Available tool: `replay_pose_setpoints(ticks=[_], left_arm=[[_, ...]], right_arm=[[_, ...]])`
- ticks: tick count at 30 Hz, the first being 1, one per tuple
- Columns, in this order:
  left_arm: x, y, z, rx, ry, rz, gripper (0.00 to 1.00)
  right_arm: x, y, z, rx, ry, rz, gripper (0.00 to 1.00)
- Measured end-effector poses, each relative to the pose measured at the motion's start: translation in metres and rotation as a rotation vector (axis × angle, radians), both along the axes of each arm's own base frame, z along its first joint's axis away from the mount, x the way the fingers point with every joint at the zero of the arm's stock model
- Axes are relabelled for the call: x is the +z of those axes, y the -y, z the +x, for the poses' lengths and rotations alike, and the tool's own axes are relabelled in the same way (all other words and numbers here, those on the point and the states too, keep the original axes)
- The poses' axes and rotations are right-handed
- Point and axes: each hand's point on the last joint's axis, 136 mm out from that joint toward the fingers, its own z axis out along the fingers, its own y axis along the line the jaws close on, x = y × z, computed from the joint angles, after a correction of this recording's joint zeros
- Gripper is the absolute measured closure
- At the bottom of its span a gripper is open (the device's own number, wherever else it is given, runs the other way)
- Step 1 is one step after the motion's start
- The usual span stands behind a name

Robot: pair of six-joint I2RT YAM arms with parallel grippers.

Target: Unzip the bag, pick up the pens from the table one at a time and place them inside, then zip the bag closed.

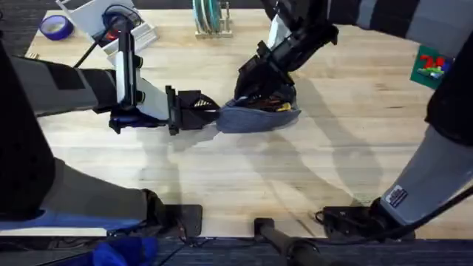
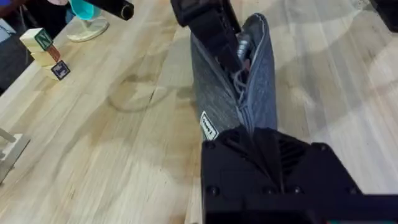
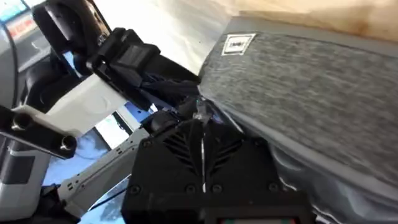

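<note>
Bag [image 1: 255, 118] mid-table [image 1: 347, 162], left gripper [image 1: 211, 112] clamped on its near end, right gripper [image 3: 202, 118] at the zipper, jaws closed on the pull by appearance; risk: fabric bunching if left grip slips, jamming the zipper.

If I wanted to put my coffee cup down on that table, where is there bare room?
Bare wood lies right of the bag, toward the green card, and in front of it. It is crowded where both pincers meet at the bag, and at the back left by the tape roll.
</note>
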Motion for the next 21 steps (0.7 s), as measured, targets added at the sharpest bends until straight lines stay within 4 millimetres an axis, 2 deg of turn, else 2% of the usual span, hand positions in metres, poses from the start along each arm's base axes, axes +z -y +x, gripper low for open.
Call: replay_pose_setpoints(ticks=[7, 21], left_arm=[[0.0, 0.0, 0.0, 0.001, 0.0, -0.002, 0.959], [0.0, 0.0, 0.0, 0.001, 0.0, -0.003, 0.96]], right_arm=[[0.0, 0.015, 0.007, -0.016, 0.007, 0.003, 0.967], [-0.004, 0.036, 0.0, -0.002, -0.017, -0.046, 0.967]])
